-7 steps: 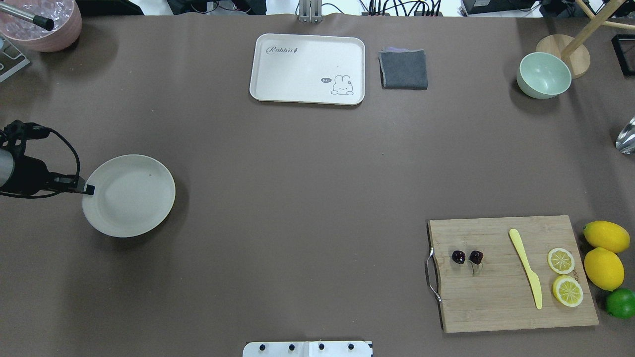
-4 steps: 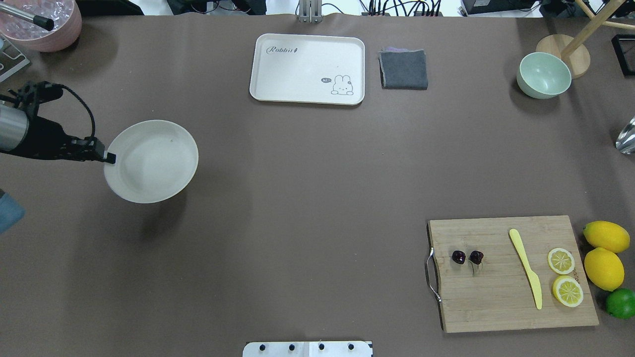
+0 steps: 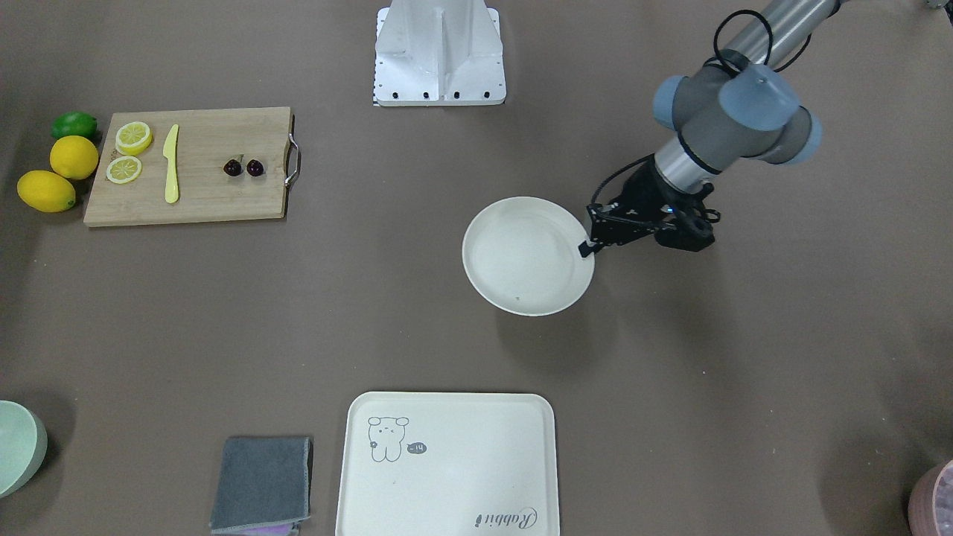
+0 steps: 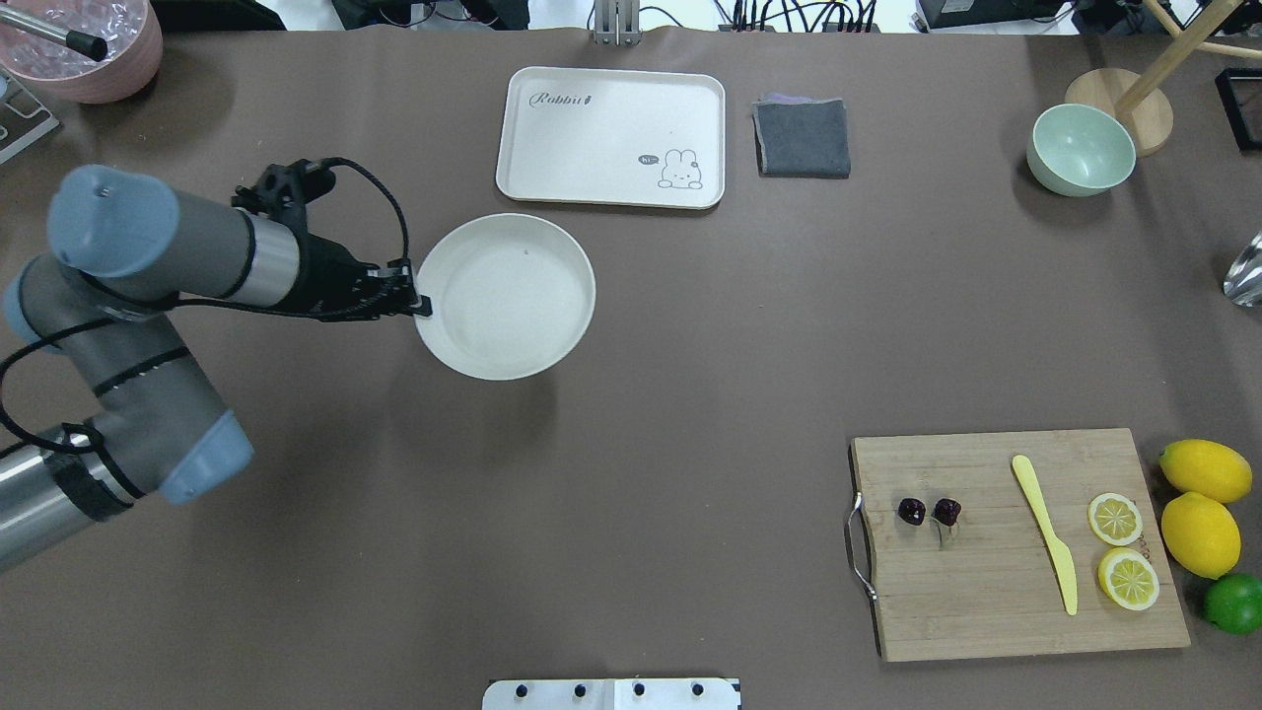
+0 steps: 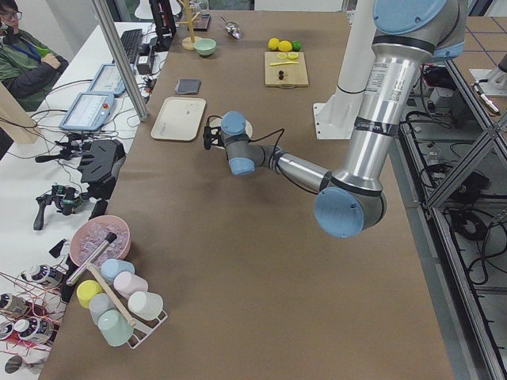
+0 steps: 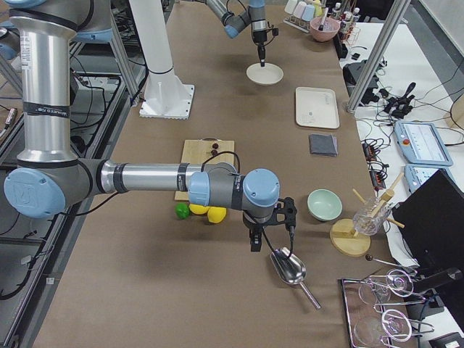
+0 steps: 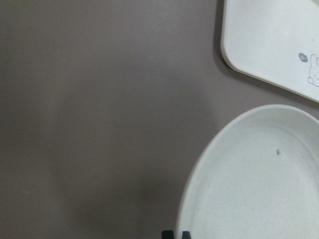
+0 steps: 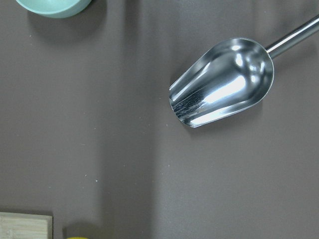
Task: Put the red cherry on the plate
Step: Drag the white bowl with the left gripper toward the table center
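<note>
The red cherry (image 4: 928,512), a dark pair, lies on the left part of the wooden cutting board (image 4: 986,592), also seen in the front-facing view as the red cherry (image 3: 244,167). The off-white plate (image 4: 505,296) hangs a little above the table, its shadow offset below it, just in front of the cream tray. My left gripper (image 4: 422,307) is shut on the plate's left rim; the left wrist view shows the plate (image 7: 259,189) with the fingertips at its edge. My right gripper (image 6: 272,243) hovers far right over a metal scoop; it is open.
A cream tray (image 4: 611,136) and grey cloth (image 4: 802,137) lie at the back. A pale green bowl (image 4: 1081,148) stands back right. A yellow knife (image 4: 1045,532), lemon slices (image 4: 1114,519) lie on the board, lemons (image 4: 1201,532) and a lime (image 4: 1234,603) beside it. The scoop (image 8: 224,82) lies right.
My left arm has carried the plate to the right and toward the back, from the table's left edge to just in front of the tray. The cherry has not moved.
</note>
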Tool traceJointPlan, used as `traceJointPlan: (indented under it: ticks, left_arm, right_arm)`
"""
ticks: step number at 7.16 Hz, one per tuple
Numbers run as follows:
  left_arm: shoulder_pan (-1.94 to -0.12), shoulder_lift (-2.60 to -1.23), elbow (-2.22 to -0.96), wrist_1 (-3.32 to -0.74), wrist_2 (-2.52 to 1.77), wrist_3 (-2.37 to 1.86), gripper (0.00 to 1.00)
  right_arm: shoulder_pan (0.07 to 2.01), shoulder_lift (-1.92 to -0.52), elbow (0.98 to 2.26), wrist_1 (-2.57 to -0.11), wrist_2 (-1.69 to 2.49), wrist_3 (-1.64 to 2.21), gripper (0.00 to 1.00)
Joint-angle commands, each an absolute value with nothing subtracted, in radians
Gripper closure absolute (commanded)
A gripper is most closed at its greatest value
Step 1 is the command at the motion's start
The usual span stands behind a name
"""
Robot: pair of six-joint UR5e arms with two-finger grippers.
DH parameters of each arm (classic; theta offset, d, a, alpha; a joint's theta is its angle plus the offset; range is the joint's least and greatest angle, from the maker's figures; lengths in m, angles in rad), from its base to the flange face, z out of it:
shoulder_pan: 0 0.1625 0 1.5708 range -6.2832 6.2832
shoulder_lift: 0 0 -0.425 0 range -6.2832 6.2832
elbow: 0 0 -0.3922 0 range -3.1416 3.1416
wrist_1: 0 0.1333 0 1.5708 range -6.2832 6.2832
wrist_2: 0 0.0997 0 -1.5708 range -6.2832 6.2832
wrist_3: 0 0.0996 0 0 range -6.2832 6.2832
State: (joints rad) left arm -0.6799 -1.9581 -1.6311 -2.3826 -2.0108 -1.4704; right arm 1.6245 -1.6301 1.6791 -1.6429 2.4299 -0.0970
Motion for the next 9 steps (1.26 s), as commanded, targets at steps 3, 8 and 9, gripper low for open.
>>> traceJointPlan:
  ticks: [3, 8, 9]
  left_arm:
    - [-0.437, -2.029, -1.657, -2.250, -1.727, -1.522, 1.00]
    - [-0.475, -2.019, -1.667, -2.252, -1.681, -1.513, 0.02]
    - [-0.541, -2.017, -1.664, -2.252, -1.696, -1.491, 0.02]
  right_arm:
    - [1.624, -1.631, 1.683, -1.638, 2.430, -0.092, 0.00]
    - [1.535, -1.588, 1.820, -1.638, 2.457, 0.080, 0.00]
    - [1.453, -1.577, 1.918, -1.638, 2.457, 0.227, 0.00]
